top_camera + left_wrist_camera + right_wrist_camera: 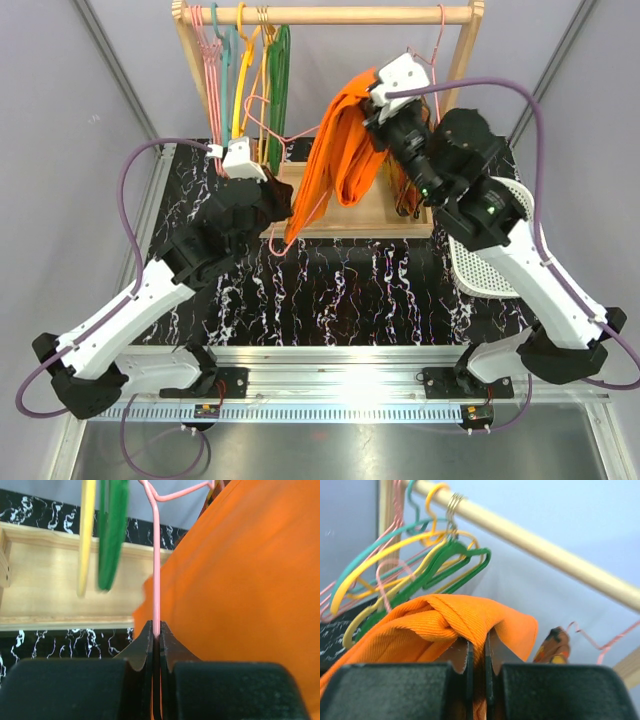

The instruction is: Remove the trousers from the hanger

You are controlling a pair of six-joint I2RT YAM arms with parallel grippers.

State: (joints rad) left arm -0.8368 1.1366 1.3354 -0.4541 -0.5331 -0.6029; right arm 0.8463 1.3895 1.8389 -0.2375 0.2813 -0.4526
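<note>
Two grips: both arms are engaged, so the pulling-off step looks to be in hand.
Left gripper (156,640): closed narrow on the pink wire of the hanger (156,580), which rises straight up from between its fingers.
Right gripper (479,652): pinched on a fold of the trousers (445,625), bunched just above its fingers.
Trousers: draped over the hanger, touching the left gripper's right side.
Next move: probably the right gripper draws the cloth up and away while the left keeps the wire steady.
Risk: cloth may snag on the wire.
</note>
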